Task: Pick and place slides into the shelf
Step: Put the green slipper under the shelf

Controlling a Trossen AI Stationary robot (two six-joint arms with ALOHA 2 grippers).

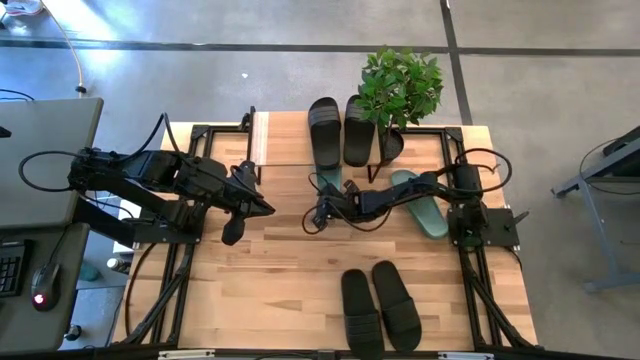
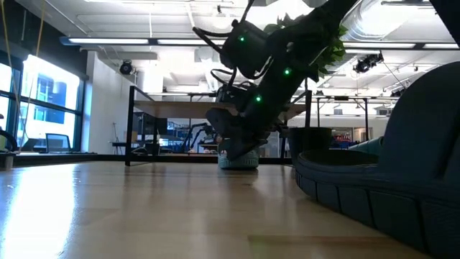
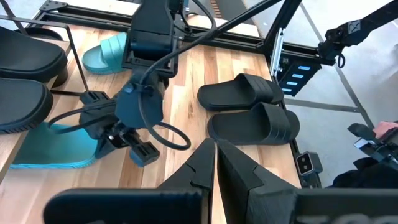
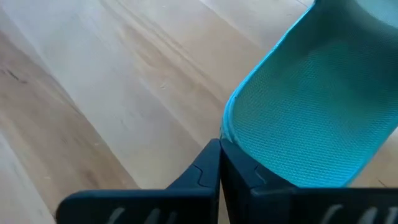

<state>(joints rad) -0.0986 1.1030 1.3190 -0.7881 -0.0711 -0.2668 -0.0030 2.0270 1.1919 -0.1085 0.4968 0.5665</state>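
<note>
One sage-green slide (image 1: 330,183) lies mid-table by the shelf's (image 1: 285,138) near edge, and its heel end shows in the right wrist view (image 4: 305,106). My right gripper (image 1: 318,214) is shut and slants down right beside that end. The other green slide (image 1: 421,205) lies flat to the right, under my right arm. A black pair (image 1: 340,130) lies on the shelf plank. Another black pair (image 1: 380,308) rests flat near the front edge. My left gripper (image 1: 262,205) hangs shut above the table's left part, touching nothing. My right gripper stands with its shut fingertips (image 4: 214,163) against the rim of the green slide's heel end (image 4: 229,132). The outer side of one finger meets the rim. The fingers slant down from the table's right side. The slide lies flat on the table.
A potted plant (image 1: 400,85) stands just right of the shelf, next to the black pair. Bare wood lies between the two grippers and the near black pair. A person's hand (image 3: 387,132) shows beyond the table's front edge.
</note>
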